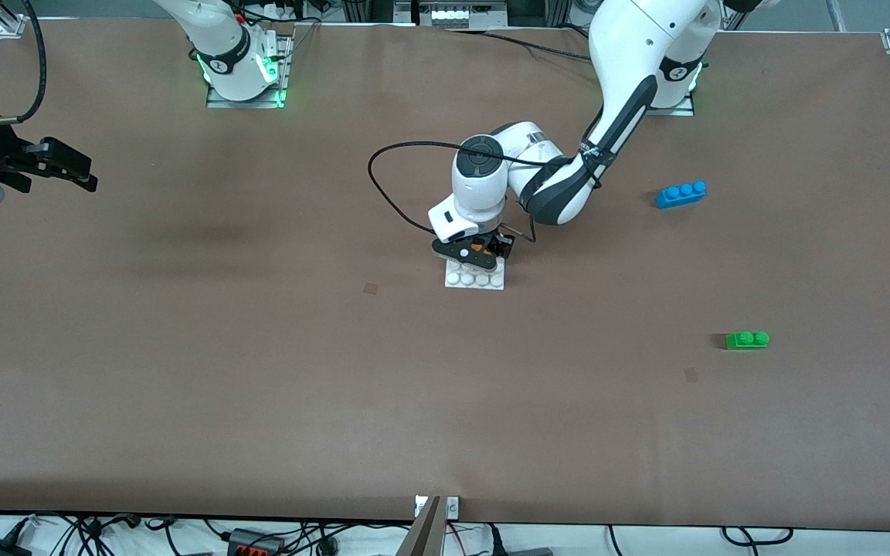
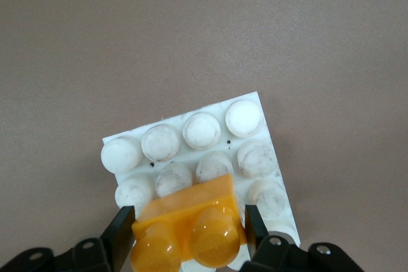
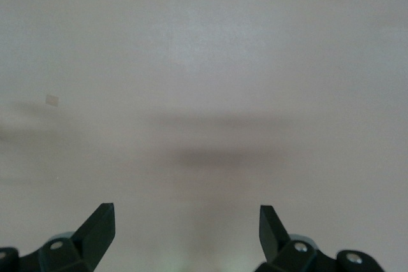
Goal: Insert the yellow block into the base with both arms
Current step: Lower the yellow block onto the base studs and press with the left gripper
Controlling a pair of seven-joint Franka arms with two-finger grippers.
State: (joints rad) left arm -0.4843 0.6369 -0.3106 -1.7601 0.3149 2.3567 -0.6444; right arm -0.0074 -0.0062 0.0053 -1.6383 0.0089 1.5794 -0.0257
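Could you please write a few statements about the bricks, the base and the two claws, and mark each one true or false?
1. The left claw is shut on the yellow block over the base. True.
2. The right claw holds the green brick. False: it is open with nothing between its fingers, up over bare table at the right arm's end, where that arm waits.
3. The green brick lies nearer to the front camera than the blue brick. True.
4. The blue brick sits on the base. False: it lies on the table toward the left arm's end, apart from the base.
5. The base lies near the middle of the table. True.
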